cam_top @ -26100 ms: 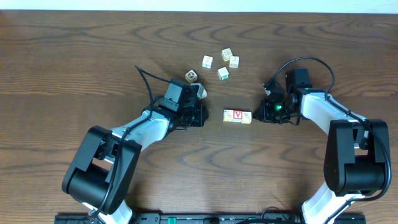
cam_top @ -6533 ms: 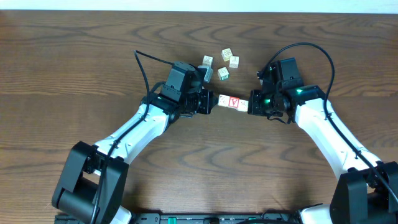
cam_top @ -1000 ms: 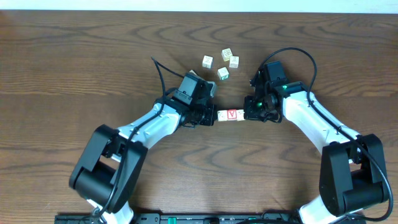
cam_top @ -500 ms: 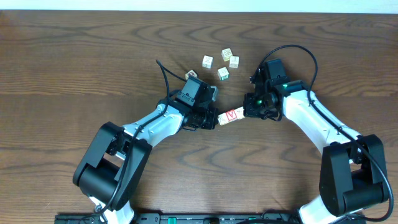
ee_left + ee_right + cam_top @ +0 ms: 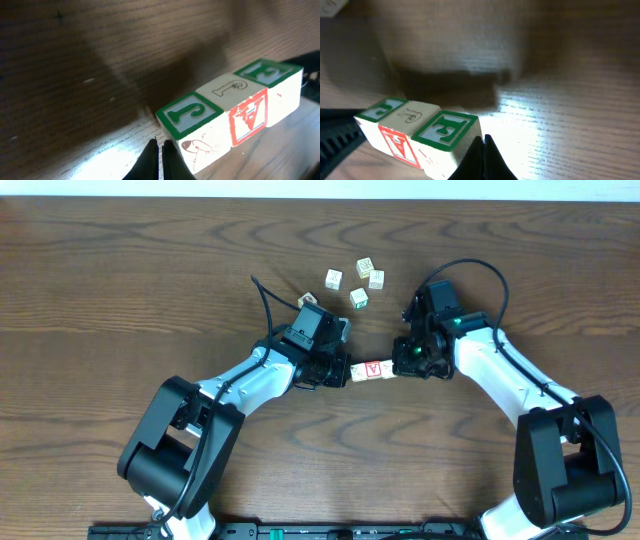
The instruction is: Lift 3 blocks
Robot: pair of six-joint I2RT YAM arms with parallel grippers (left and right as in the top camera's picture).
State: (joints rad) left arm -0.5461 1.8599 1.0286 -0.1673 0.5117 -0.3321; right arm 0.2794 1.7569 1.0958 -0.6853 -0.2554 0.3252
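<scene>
Flanking three blocks (image 5: 372, 369), left gripper (image 5: 343, 370) and right gripper (image 5: 400, 367).

On the blocks (image 5: 231, 116): J, A, perhaps E

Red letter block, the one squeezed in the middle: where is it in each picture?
Overhead: red block, just right of centre.
Left wrist: red block, right side, mid-row.
Right wrist: red block, lower left, mid-row.
Shared landmark: green-edged blocks touching both its sides.
</scene>
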